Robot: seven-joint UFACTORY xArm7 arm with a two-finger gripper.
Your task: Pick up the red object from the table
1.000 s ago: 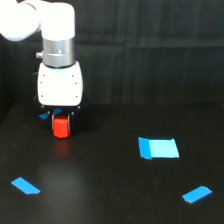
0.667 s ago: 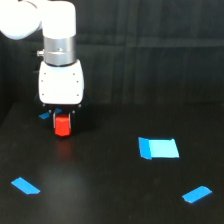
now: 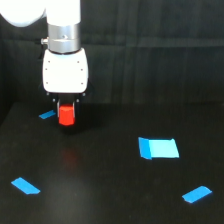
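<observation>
1. Viewing from the exterior camera only: white gripper hanging from the arm at upper left of the exterior view, body upright, pointing straight down.
2. Clamped on the red object; both dark fingers visible below the white body, at the block's left and right sides, closed to the block's width.
3. Red object sitting just under the gripper body, upright, narrower than the body. Raised off the table: dark gap below it and a faint red reflection on the surface lower down.
4. Small blue tape sliver just to the exterior view's left of the red object, lying flat on the table, apart from it.
5. Large blue tape rectangle well apart, toward the exterior view's right, mid-table.
6. Blue tape strip near the lower left, angled.
7. Another blue strip near the lower right, angled the other way.
8. Black ribbed backdrop behind the arm.
</observation>
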